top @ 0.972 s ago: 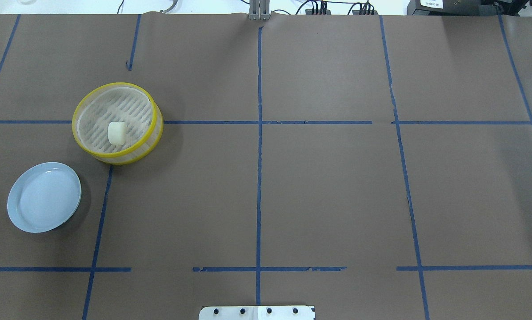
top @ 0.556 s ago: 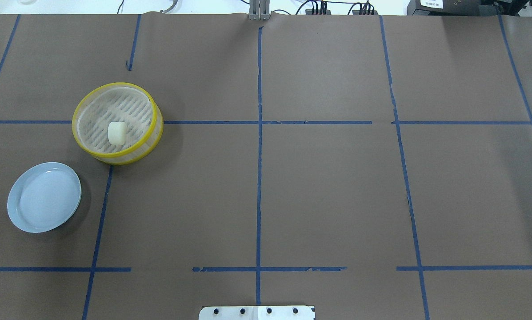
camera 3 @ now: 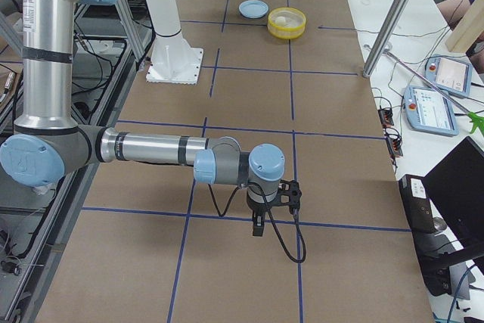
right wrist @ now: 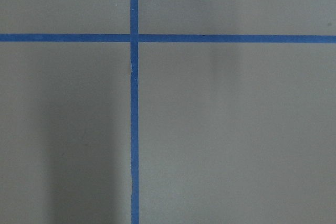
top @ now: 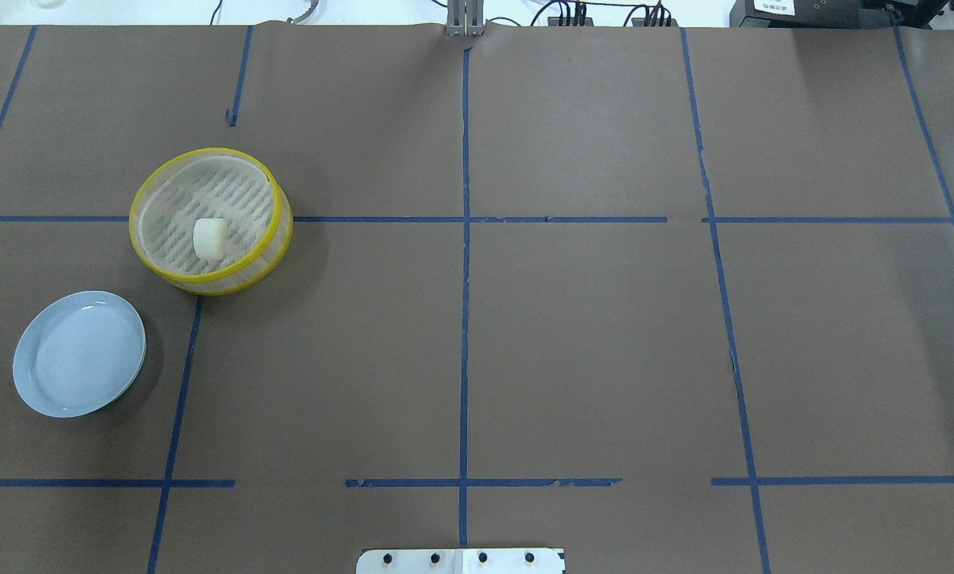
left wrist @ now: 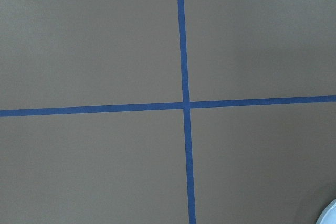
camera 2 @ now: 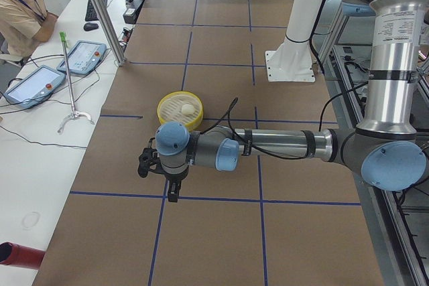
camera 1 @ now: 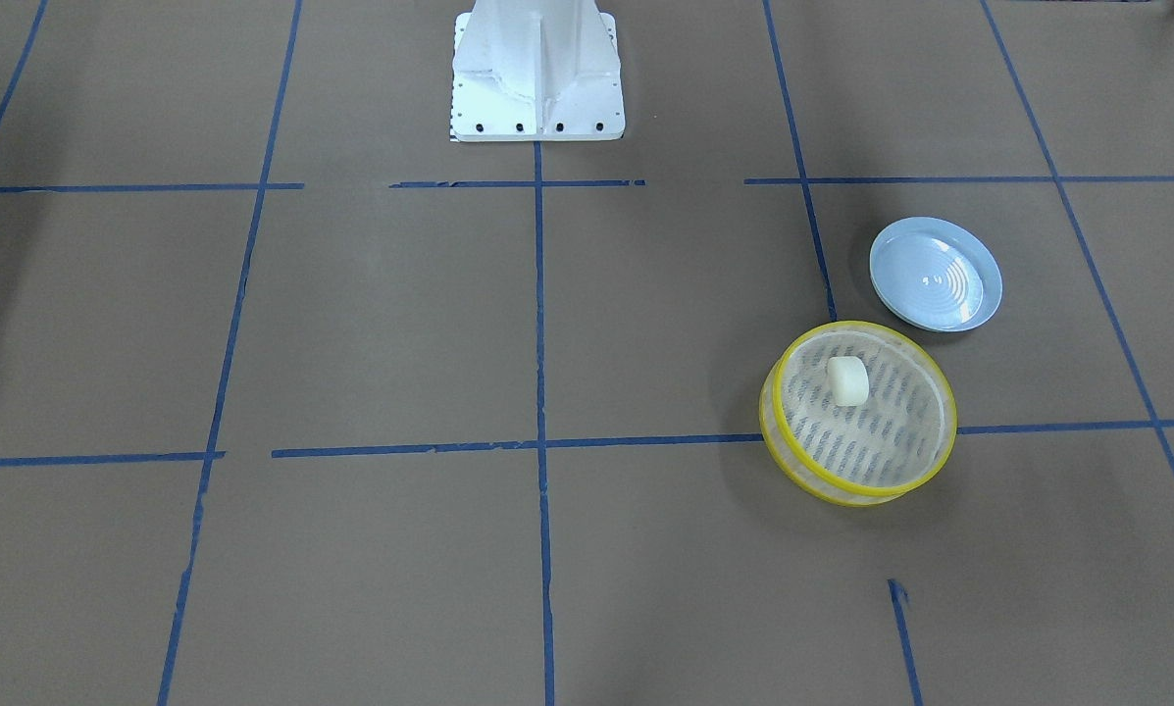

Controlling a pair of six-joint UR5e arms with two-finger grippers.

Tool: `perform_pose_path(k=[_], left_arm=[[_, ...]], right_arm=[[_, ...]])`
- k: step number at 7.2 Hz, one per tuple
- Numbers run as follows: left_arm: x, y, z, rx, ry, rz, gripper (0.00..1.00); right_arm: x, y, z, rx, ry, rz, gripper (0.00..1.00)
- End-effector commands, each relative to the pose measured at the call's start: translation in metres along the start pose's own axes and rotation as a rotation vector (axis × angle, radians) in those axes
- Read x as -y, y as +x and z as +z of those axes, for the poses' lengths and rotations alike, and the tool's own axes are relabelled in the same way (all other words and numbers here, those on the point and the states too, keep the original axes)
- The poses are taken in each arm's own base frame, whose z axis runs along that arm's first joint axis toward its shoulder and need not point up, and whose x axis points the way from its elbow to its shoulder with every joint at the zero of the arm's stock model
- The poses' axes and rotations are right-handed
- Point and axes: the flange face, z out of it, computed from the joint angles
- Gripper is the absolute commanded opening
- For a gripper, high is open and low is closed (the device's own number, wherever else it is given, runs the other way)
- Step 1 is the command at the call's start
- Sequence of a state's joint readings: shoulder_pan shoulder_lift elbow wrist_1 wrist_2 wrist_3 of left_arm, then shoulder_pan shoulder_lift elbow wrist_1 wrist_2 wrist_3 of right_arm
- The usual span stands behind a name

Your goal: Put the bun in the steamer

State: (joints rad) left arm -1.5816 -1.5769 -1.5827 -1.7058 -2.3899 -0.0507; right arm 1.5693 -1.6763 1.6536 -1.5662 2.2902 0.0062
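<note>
The bun (top: pixel 210 237) is a small cream-white lump lying on the slatted floor of the steamer (top: pixel 132 225), a round yellow-rimmed basket on the left half of the table. Both also show in the front view, the bun (camera 1: pixel 848 380) inside the steamer (camera 1: pixel 952 420). My left gripper (camera 2: pixel 172 192) shows only in the exterior left view, hanging above the table well short of the steamer (camera 2: pixel 167 113). My right gripper (camera 3: pixel 257 226) shows only in the exterior right view, far from the steamer (camera 3: pixel 286 32). I cannot tell whether either is open or shut.
A pale blue round plate (top: pixel 78 355) lies next to the steamer, nearer my base; it holds nothing. The robot's white base (camera 1: pixel 537 78) stands at the table's middle edge. Blue tape lines cross the brown table cover.
</note>
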Motion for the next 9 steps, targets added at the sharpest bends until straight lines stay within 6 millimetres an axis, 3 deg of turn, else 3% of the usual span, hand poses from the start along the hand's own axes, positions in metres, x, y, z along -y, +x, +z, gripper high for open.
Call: perform_pose_path(k=[1,6,8,9], left_arm=[[0.001,0.002,-0.002,0.000,0.004,0.003,1.00],[0.004,0.007,-0.006,-0.002,0.011,0.012,1.00],[0.005,0.018,-0.017,-0.004,0.029,0.028,1.00],[0.004,0.013,-0.012,-0.004,0.020,0.020,1.00]], right_arm=[[0.000,0.000,0.000,0.000,0.000,0.000,1.00],[0.000,0.000,0.000,0.000,0.000,0.000,1.00],[0.000,0.000,0.000,0.000,0.000,0.000,1.00],[0.001,0.000,0.000,0.000,0.001,-0.001,1.00]])
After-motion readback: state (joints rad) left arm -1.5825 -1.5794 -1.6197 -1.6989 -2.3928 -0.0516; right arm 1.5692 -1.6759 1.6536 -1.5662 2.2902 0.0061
